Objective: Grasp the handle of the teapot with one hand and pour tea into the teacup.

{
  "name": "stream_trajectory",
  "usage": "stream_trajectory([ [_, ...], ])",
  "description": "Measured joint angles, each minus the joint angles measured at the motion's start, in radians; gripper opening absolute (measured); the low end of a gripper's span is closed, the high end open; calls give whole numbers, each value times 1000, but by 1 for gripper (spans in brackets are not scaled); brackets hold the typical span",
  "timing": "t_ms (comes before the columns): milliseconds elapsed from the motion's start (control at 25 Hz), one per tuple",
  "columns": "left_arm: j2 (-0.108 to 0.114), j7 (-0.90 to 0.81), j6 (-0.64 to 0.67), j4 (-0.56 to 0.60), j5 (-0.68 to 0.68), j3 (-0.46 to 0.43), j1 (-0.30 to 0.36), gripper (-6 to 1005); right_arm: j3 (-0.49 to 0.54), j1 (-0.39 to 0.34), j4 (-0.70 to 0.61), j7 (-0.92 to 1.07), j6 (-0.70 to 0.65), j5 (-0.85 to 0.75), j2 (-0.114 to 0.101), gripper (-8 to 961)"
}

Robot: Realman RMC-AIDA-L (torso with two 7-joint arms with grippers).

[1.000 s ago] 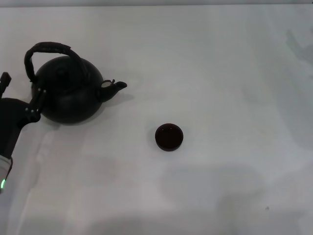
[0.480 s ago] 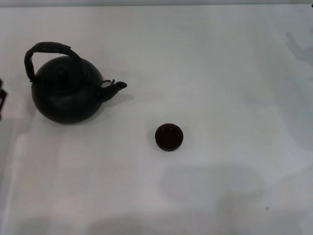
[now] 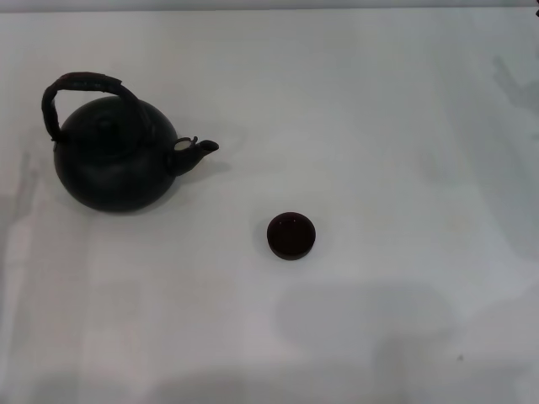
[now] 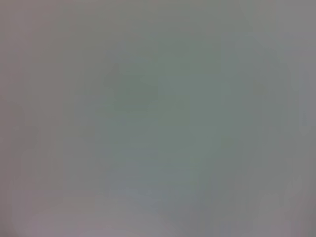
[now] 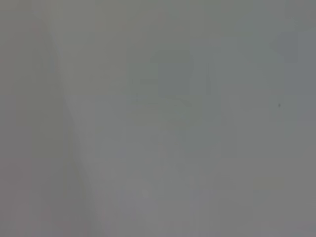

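The round matte-black teapot stands upright at the left of the white table, its short spout pointing right. Its dark wrapped hoop handle arches over the lid. The small dark teacup sits near the middle of the table, to the right of the teapot and nearer to me, well apart from it. Neither gripper shows in the head view. Both wrist views show only blank pale surface.
The white table stretches wide to the right and toward the front. Faint grey shadows lie on it near the front edge and at the far right.
The left arm, which stood beside the teapot's left side a second ago, has drawn back off the left edge and is gone from view. Teapot and teacup have not moved.
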Motion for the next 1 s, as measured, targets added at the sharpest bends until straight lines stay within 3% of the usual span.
stream_trajectory([
  [280, 0, -2, 0, 0, -3, -48, -15, 791, 2, 0, 12, -1, -1, -2, -1, 841],
  [1000, -1, -6, 0, 1, -15, -49, -16, 789, 0, 0, 23, -2, -2, -4, -3, 842],
])
